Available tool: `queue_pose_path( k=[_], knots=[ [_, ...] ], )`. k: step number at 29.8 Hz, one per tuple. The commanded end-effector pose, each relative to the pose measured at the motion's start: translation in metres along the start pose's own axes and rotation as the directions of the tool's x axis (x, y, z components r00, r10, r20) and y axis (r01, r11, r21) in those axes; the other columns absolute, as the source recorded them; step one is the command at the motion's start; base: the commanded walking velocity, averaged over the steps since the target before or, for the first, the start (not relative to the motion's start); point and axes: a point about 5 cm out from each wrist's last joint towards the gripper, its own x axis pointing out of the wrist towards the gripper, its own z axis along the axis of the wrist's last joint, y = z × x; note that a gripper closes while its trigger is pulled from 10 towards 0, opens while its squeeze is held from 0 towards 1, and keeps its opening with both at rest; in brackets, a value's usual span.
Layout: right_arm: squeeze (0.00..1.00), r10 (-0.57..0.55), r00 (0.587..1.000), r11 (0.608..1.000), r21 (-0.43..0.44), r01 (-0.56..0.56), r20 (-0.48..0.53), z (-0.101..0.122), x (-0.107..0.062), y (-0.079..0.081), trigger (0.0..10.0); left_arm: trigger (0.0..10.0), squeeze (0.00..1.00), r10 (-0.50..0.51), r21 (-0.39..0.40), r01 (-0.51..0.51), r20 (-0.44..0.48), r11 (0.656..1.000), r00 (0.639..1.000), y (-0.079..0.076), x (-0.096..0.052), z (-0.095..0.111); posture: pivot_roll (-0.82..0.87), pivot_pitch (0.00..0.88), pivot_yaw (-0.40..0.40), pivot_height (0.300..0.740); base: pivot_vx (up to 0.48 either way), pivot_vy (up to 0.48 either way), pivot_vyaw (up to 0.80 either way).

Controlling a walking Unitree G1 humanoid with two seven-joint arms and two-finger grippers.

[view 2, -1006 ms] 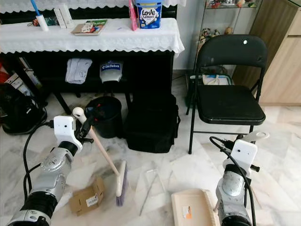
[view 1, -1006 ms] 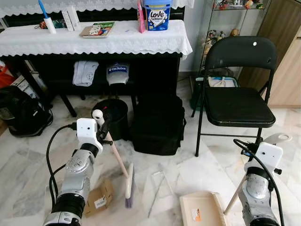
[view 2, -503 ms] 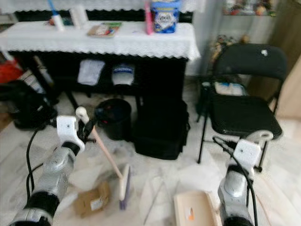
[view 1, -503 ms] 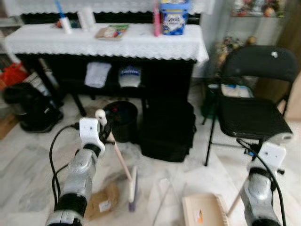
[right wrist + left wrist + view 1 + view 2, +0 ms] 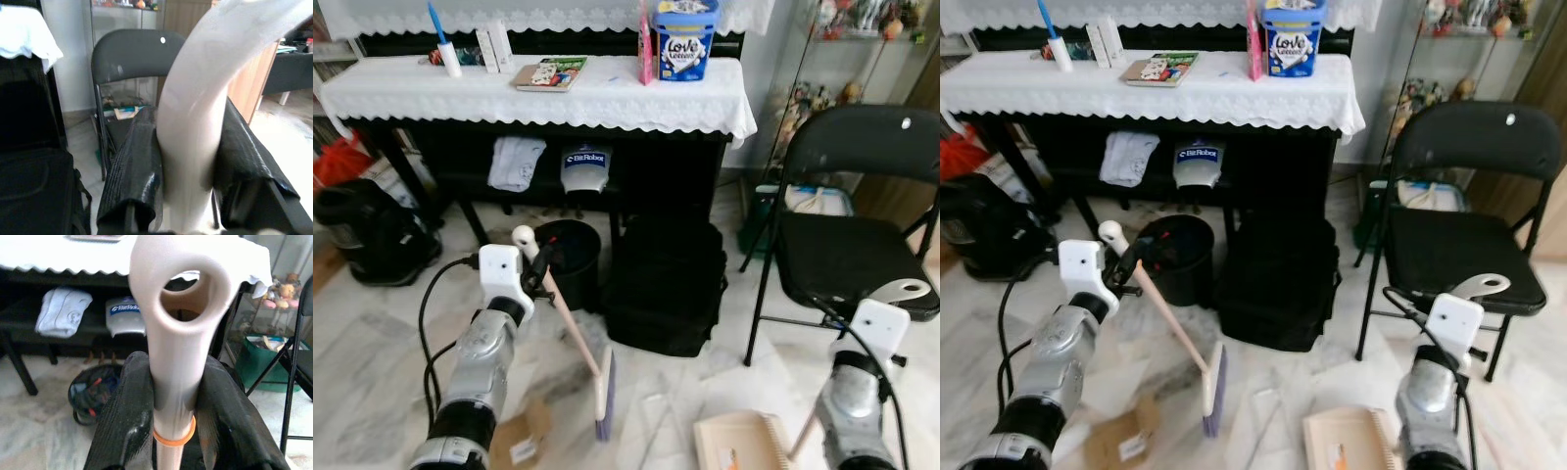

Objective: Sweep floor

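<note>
Broom handle's pinched in left claw at center-left, dustpan handle clamped in right claw lower right.

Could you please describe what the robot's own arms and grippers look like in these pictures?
Both arms are silver metal segments with black bands and round joints, each ending in a white boxy wrist block. Black cables loop outside each forearm. The left gripper and right gripper each have two long, black, textured fingers.

My head cameras look forward and down across the floor, both taking in the table and chair. My wrist cameras peer closely along my fingers, sharing that chair.
</note>
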Motion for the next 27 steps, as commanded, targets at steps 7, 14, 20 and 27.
queue_pose_path(
  k=[7, 14, 20, 27],
  knots=[
    [0.00, -0.027, 0.999, 1.000, 0.002, 0.027, 0.020, 0.002, 0.001, -0.008, 10.0, 10.0, 0.00, -0.010, 0.022, 0.009, 0.052, 1.000, 0.999, 0.001, 0.003, 0.012, -0.06, 0.000, 0.063, 0.740, 0.269, 0.000, 0.00],
    [0.00, -0.019, 1.000, 1.000, 0.003, 0.019, 0.020, 0.001, -0.003, -0.004, 10.0, 10.0, 0.00, -0.012, 0.027, 0.010, 0.047, 1.000, 0.999, 0.004, 0.000, 0.012, -0.06, 0.000, 0.073, 0.740, 0.000, 0.000, 0.00],
    [0.00, -0.016, 1.000, 1.000, -0.010, 0.016, 0.017, -0.003, -0.008, -0.004, 10.0, 10.0, 0.00, -0.024, 0.034, 0.023, 0.027, 0.999, 0.999, 0.007, -0.007, 0.009, -0.05, 0.000, 0.096, 0.740, 0.000, 0.000, 0.00],
    [0.00, 0.022, 0.999, 0.999, -0.048, -0.020, 0.042, 0.000, -0.008, 0.003, 10.0, 10.0, 0.00, -0.044, 0.052, 0.043, 0.014, 0.998, 0.999, 0.011, -0.012, 0.011, -0.05, 0.000, 0.134, 0.740, 0.000, 0.000, 0.00]
  ],
)
